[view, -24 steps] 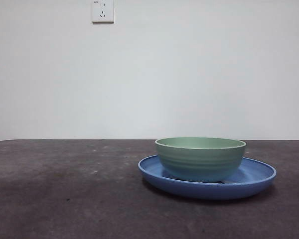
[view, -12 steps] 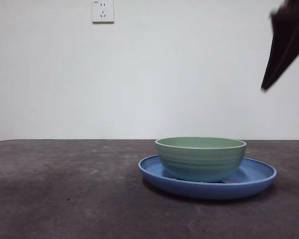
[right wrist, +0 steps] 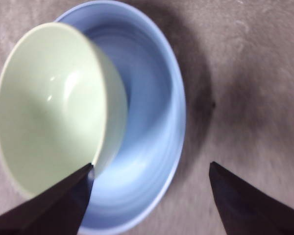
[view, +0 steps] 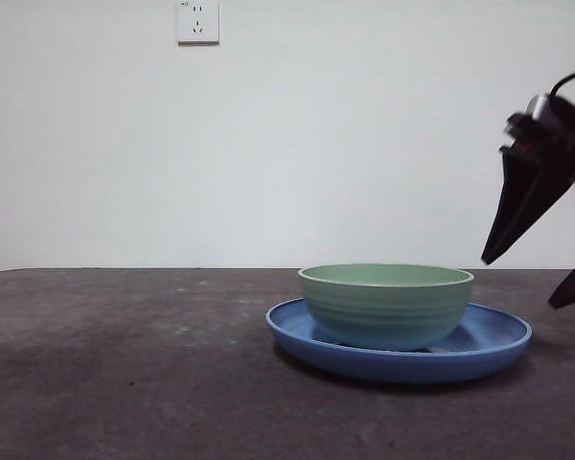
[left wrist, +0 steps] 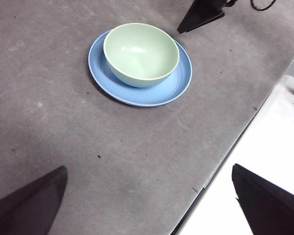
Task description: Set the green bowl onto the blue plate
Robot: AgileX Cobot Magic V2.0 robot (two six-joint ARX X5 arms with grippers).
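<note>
You have a dark grey table (view: pixel 125 383) running across the whole scene, with a pale wall (view: pixel 316 144) behind it and a white socket (view: pixel 197 21) high on that wall. On the table sits the blue plate (view: pixel 489 337) — flat on the surface, right of centre in the front view. The green bowl (view: pixel 385 305) stands upright inside the plate, resting on it and set off toward one side of its rim. Your right gripper (view: pixel 537 259) hangs just beside the plate's edge, above the table, jaws spread wide and holding nothing. Your left gripper (left wrist: pixel 147 200) waits well apart from the dishes — its jaws are also spread and empty.
</note>
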